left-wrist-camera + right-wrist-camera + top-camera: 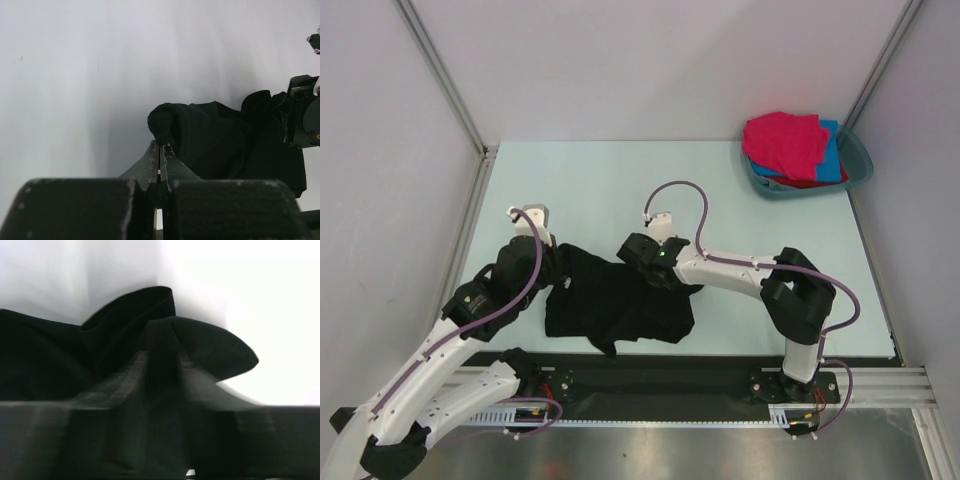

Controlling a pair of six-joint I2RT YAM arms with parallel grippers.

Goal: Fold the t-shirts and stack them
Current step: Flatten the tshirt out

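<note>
The large black t-shirt (620, 305) lies crumpled on the pale table near the front edge. My left gripper (552, 262) is shut on its left edge; the left wrist view shows the jaws pinched together on a black fold (172, 125). My right gripper (638, 252) is closing on the shirt's upper right edge, with black cloth (160, 335) between its jaws in the right wrist view. The magenta-pink shirt (785, 140) lies on top of the blue (833, 160) and red (800, 182) shirts at the back right.
The teal basin (860, 160) holds the coloured shirts in the back right corner. Grey walls with metal rails enclose the table on three sides. The black mounting rail (660, 385) runs along the near edge.
</note>
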